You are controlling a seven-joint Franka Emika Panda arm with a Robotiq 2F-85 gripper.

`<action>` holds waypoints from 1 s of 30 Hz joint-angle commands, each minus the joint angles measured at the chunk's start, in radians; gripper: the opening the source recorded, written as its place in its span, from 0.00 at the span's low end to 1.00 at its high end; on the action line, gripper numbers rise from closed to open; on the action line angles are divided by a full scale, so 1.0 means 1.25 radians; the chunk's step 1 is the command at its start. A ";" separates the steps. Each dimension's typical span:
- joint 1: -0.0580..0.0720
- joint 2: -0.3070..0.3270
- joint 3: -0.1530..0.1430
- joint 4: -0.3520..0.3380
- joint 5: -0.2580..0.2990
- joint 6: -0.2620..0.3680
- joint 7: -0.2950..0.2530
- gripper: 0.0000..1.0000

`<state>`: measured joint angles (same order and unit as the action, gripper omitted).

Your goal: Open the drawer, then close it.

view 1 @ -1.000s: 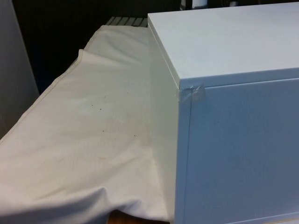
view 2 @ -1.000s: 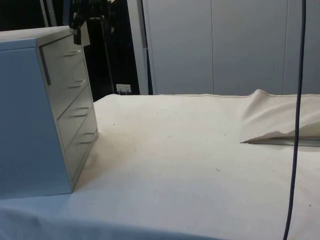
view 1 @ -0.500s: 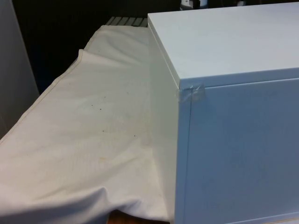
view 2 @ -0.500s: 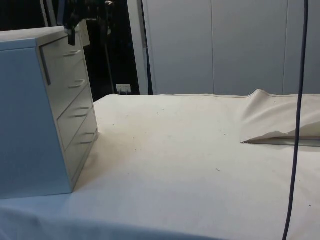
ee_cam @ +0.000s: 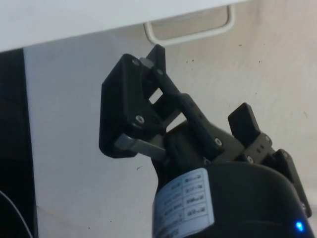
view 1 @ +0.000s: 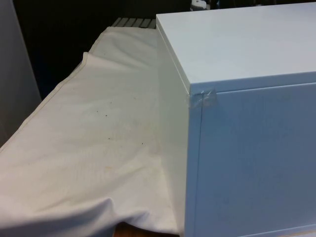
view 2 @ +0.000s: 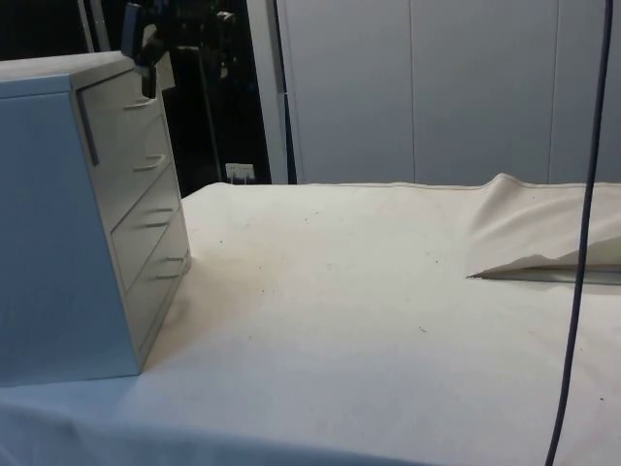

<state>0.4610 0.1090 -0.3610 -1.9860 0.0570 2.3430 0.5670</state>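
A: The drawer (view 2: pixel 131 107) at the top of the chest of drawers (view 2: pixel 68 214): which way is it facing?

B: In the side view its front is facing toward that view's right, out over the table. It is sitting flush with the three drawer fronts below it, so all four are looking closed. The chest is standing upright at the side view's left, on the white cloth (view 2: pixel 369 320). In the front view it is turning its plain back panel to the camera and taking up the front view's right.

A: And the drawer's long axis?

B: It is running level, along the width of the chest. Its handle (ee_cam: pixel 190 29), a thin light bar, is lying the same way.

A: Is anything showing inside the drawers?

B: I cannot tell; with the fronts flush, the insides are hidden.

A: Where is the gripper (view 2: pixel 147 60) hanging?

B: By the chest's top front corner, just above the top drawer's handle. In the wrist view the gripper (ee_cam: pixel 198 116) is sitting just beside the handle, apart from it.

A: What are the fingers (ee_cam: pixel 130 111) doing?

B: They are standing spread apart, gripping nothing.

A: Anything else lying on the table?

B: The cloth is bunching into a fold (view 2: pixel 543 233) at the side view's right, well apart from the chest.
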 commanded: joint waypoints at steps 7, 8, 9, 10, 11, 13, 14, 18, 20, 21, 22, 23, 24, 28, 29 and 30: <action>0.002 -0.023 -0.001 -0.038 -0.010 0.027 0.022 1.00; 0.000 -0.022 0.001 -0.034 -0.002 0.014 0.010 1.00; 0.001 -0.023 -0.001 -0.038 -0.010 0.028 0.025 1.00; 0.001 -0.023 -0.001 -0.039 -0.010 0.029 0.028 1.00; 0.001 -0.023 -0.001 -0.041 -0.009 0.030 0.034 1.00; 0.000 -0.023 -0.001 -0.042 -0.008 0.031 0.038 1.00; 0.000 -0.024 -0.001 -0.042 -0.007 0.031 0.040 1.00; -0.002 -0.022 -0.003 -0.040 -0.007 0.031 0.048 1.00; -0.002 -0.022 -0.004 -0.038 -0.007 0.032 0.054 1.00; -0.002 -0.021 -0.004 -0.037 -0.007 0.033 0.058 1.00; -0.002 -0.020 -0.004 -0.036 -0.007 0.034 0.061 1.00; -0.002 -0.019 -0.004 -0.035 -0.008 0.035 0.065 1.00; -0.002 -0.018 -0.004 -0.034 -0.008 0.036 0.068 1.00; -0.003 -0.018 -0.005 -0.031 -0.009 0.041 0.084 1.00; -0.003 -0.018 -0.005 -0.030 -0.010 0.042 0.089 1.00; -0.003 -0.018 -0.005 -0.030 -0.010 0.042 0.093 1.00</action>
<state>0.4560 0.0820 -0.3650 -2.0260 0.0520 2.3890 0.6750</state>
